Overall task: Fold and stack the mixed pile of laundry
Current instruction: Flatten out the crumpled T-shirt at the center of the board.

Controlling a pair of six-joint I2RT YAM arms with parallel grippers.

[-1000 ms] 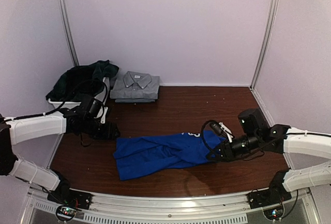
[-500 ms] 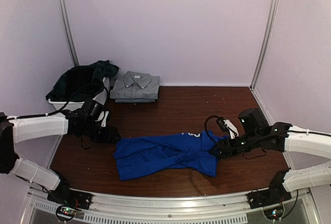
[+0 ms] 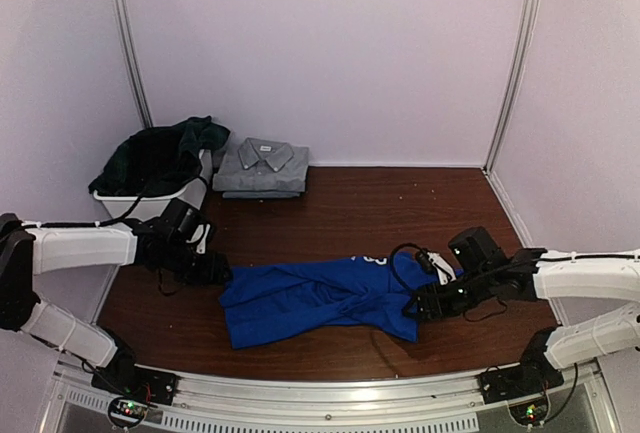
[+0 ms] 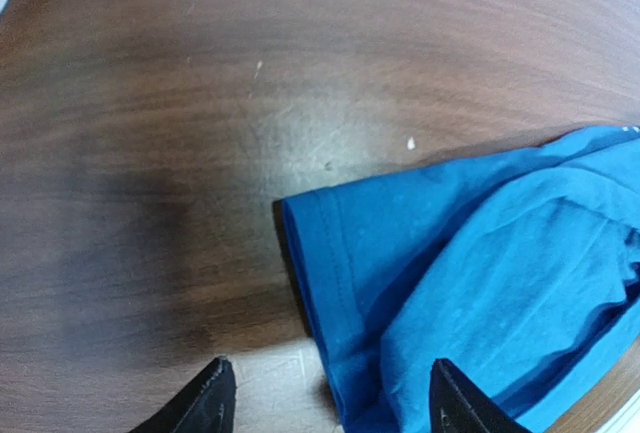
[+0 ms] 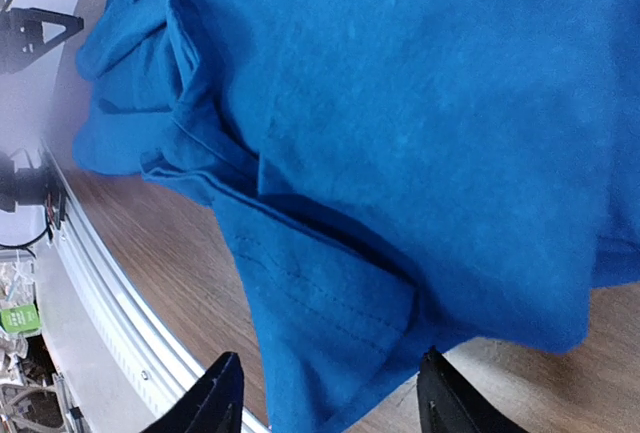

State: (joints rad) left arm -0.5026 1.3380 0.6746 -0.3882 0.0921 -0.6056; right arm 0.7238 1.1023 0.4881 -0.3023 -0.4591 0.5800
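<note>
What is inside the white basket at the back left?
A heap of dark green and black garments fills the white basket and spills over its rim. Anything beneath that heap, and the basket's floor, is covered.

Royal-blue T-shirt (image 3: pixel 320 298) at centre, with a small white print. Upper left: dark green and black garment (image 3: pixel 160 156), white basket (image 3: pixel 140 203), grey folded shirt (image 3: pixel 262 168). Table (image 3: pixel 400 213) is dark brown and wood-grained.

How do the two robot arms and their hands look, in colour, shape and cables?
Both arms, the left arm and the right arm, have white tube-like links with black joints. Loose black cables loop near each wrist. The left hand and right hand have two black pointed fingers each.
</note>
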